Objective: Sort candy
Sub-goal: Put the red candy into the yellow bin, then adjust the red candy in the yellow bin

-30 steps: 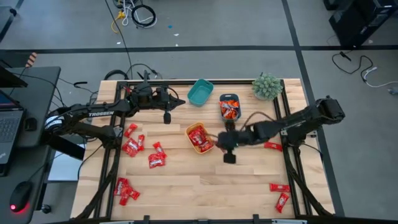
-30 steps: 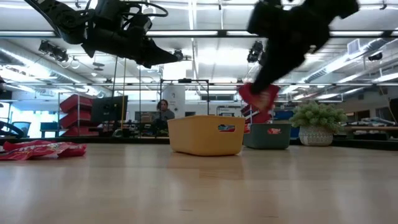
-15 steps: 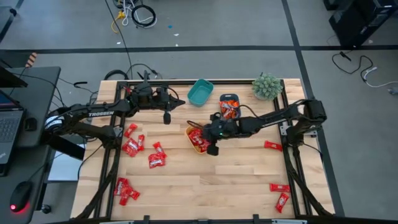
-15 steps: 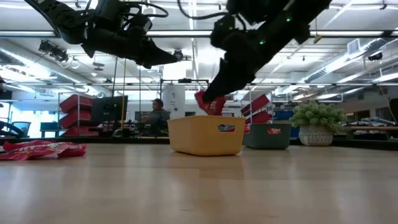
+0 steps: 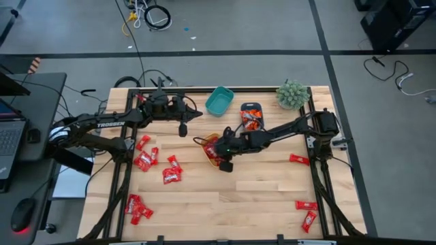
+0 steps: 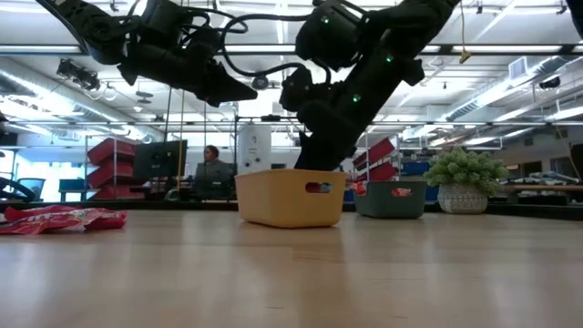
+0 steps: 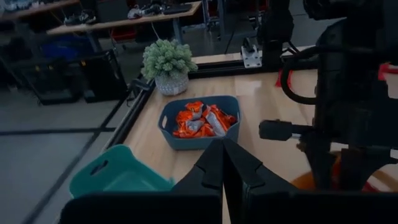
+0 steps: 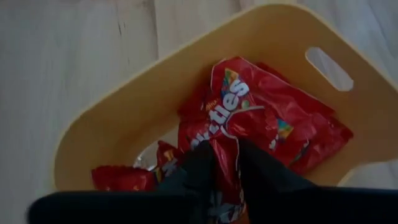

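the right tool is down inside the yellow-orange bin, which sits near the middle of the desk. in the right wrist view its fingers stand slightly apart with a red candy packet between them, lying on the pile already in that bin; whether the packet is pinched or already loose, i cannot tell. this looks like the drop-off step of the sort. the next move calls for the fingers to part fully, the arm to lift straight out without dragging a wrapper over the rim, then to reach for a loose piece.

the left tool has its fingers pressed together, holding nothing, and waits above the desk's far left corner, near the teal bin.

more candy lies unsorted: a cluster along the left edge, another at the near left corner, two packets at the near right corner and one by the right edge. the blue-grey bin by the far edge holds orange-red ones.

the desk is pale wood in a dark frame, with a small potted plant at the far right corner. behind it is a lit workshop where a person sits at a screen.
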